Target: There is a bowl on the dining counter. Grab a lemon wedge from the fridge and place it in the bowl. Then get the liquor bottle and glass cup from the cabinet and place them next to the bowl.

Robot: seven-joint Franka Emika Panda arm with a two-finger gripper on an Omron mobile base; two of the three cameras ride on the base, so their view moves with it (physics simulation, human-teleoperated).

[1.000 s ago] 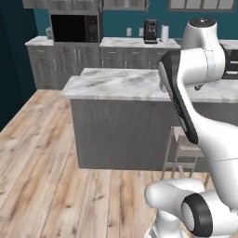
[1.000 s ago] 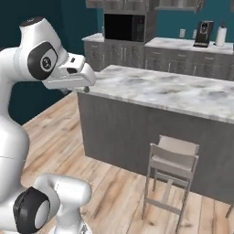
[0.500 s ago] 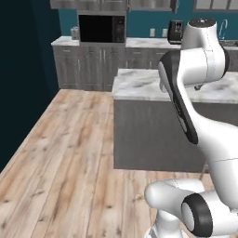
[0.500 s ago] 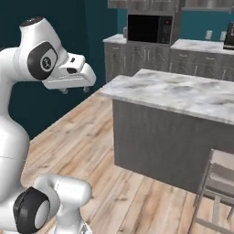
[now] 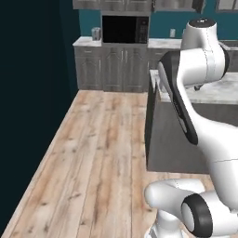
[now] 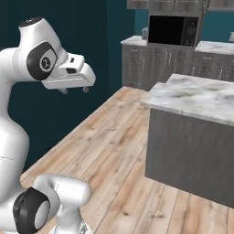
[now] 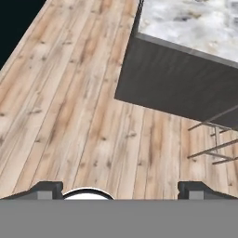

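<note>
While I drive to find the fridge, my gripper [image 7: 120, 188] is wide open and holds nothing.
I keep clear of the dining counter [image 6: 201, 98] corner, ahead of me on the right.

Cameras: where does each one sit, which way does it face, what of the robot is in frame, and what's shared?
Left base view: behind the arm to its left, facing the wood floor, the microwave and the dining counter; the arm rises at lower right.
Right base view: behind to its right, same direction; the arm is at left, the gripper over the floor.
Hand view: on the hand, looking down at floor, counter end and a stool; the fingertips are wide apart.
Shared: all three show counter and floor; both base views show the microwave.
</note>
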